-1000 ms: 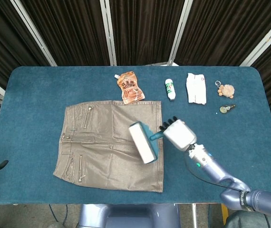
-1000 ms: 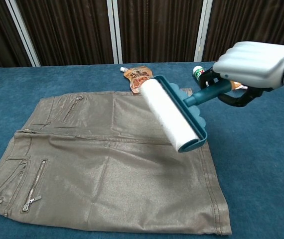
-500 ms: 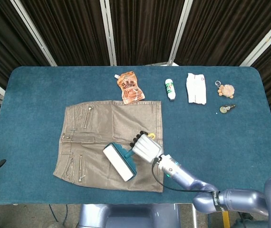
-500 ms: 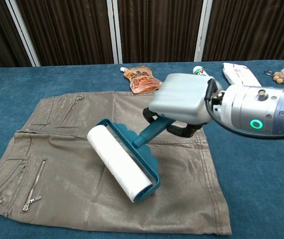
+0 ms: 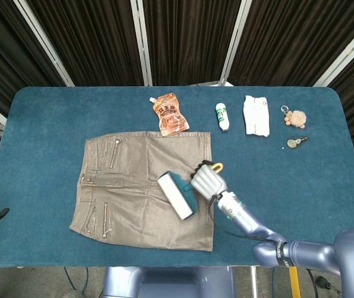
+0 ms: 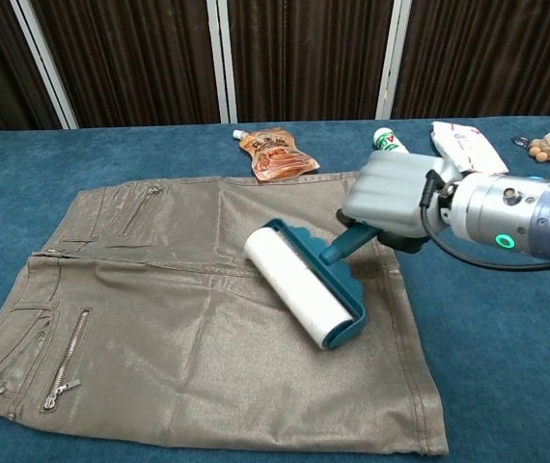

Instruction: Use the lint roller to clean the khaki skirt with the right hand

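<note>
So the rolling step was clearly in hand here. The right hand point(image 6: 398, 200) had its fingers wrapped around the teal handle of the lint roller point(image 6: 304, 285), and the white sticky drum sat on the khaki skirt point(image 6: 159, 318), right of centre in the chest view, looking like it was touching or just barely off the fabric; hard to call from the shadow. The skirt lay flat on the blue table point(image 5: 40, 124), waistband toward the left of the head view and hem toward the right, with the roller point(image 5: 176, 195) over its lower right part.

The left hand wasn't really visible, only some dark bits at the far left edge of the head view that I couldn't identify.

Along the top of the table: an orange snack pouch point(image 5: 169, 115) touching the skirt, a small white bottle point(image 5: 222, 117), a white packet point(image 5: 256, 115) and a keychain point(image 5: 295, 118).

My guess for the next move: keep the drum pressed flat and stroke toward the zip pockets on the left, since that side probably needed covering too, without bunching the cloth
</note>
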Controlling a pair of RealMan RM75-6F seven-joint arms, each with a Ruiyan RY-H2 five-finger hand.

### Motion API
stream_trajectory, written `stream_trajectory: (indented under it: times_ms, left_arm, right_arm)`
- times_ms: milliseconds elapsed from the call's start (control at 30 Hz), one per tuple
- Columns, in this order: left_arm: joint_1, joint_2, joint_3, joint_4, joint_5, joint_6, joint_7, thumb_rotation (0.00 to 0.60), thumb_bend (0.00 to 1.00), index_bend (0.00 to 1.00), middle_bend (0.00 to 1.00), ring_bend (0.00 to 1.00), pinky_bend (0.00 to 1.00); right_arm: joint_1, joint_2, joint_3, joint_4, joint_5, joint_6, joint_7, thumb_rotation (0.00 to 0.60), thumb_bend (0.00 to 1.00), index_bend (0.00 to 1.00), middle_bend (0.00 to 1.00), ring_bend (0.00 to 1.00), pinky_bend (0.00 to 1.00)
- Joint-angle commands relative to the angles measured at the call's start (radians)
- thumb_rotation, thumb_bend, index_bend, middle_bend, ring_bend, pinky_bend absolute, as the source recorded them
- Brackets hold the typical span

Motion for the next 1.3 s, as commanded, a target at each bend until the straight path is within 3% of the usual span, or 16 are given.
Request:
stream_trajectory:
  times_ms: [33,367,667,933,1300]
  left_arm:
    - [0.000,0.000,0.000,-0.004,0.001,0.001,0.004,0.600,0.00,0.00,0.00,0.00,0.00]
    - [-0.003,-0.003,0.002,-0.011,0.009,0.002,0.015,0.600,0.00,0.00,0.00,0.00,0.00]
    - [-0.002,0.001,0.004,-0.011,0.015,0.006,0.006,0.600,0.00,0.00,0.00,0.00,0.00]
    - [-0.002,0.002,0.005,-0.006,0.014,0.005,0.000,0.600,0.00,0.00,0.00,0.00,0.00]
    - [0.000,0.003,0.004,0.000,0.009,0.006,-0.006,0.600,0.00,0.00,0.00,0.00,0.00]
  right_arm:
    - [-0.014,0.021,-0.012,0.057,0.011,0.007,0.041,0.600,0.68,0.45,0.54,0.44,0.43]
    - [-0.023,0.050,-0.031,0.109,-0.018,0.015,0.090,0.600,0.68,0.45,0.54,0.44,0.43]
    - [0.006,0.041,-0.055,-0.033,-0.098,0.008,0.075,0.600,0.68,0.45,0.54,0.44,0.44]
    - [0.035,-0.007,-0.053,-0.161,-0.078,-0.005,0.008,0.600,0.68,0.45,0.55,0.45,0.44]
    - [0.059,-0.047,-0.055,-0.182,-0.034,0.010,-0.069,0.600,0.68,0.45,0.55,0.45,0.44]
